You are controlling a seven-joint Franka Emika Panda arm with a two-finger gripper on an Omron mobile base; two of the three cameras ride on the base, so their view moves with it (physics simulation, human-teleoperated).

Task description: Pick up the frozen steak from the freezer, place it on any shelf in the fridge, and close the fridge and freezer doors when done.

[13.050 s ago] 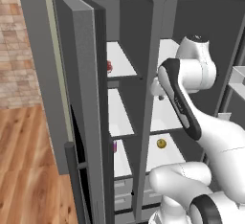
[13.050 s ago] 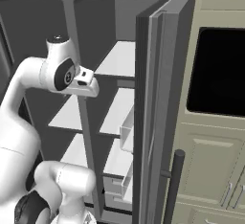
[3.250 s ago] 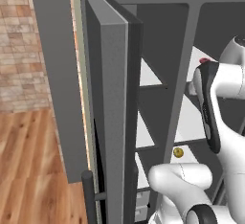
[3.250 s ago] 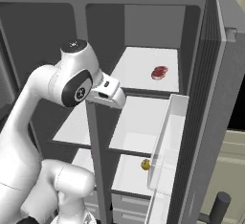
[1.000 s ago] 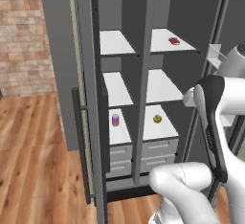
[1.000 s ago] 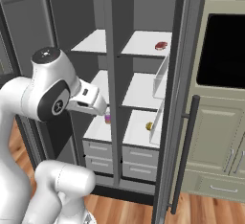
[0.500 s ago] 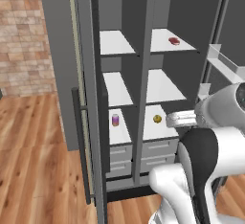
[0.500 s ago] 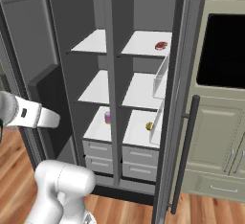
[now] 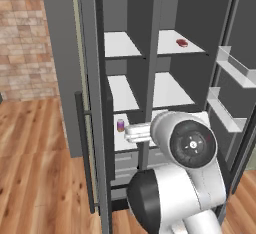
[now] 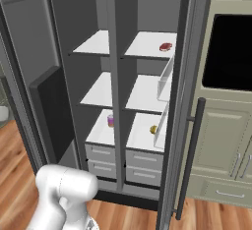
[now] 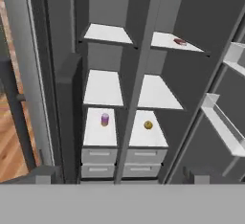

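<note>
Both tall grey doors (image 10: 34, 101) are swung wide open. On the left, in the narrow freezer (image 10: 96, 76), a small purple can (image 10: 110, 120) is seen on the lowest white board. To the right, in the wider fridge (image 10: 147, 76), a small yellow thing (image 10: 153, 129) is seen low down. The frozen steak (image 10: 166, 46) is lying on the top shelf (image 10: 145, 44) of the fridge. The hand (image 11: 122, 179) is held wide open, well back from the shelves, with nothing in it.

Matt grey freezer (image 10: 93, 17) walls, smooth white shelf (image 10: 147, 44).
</note>
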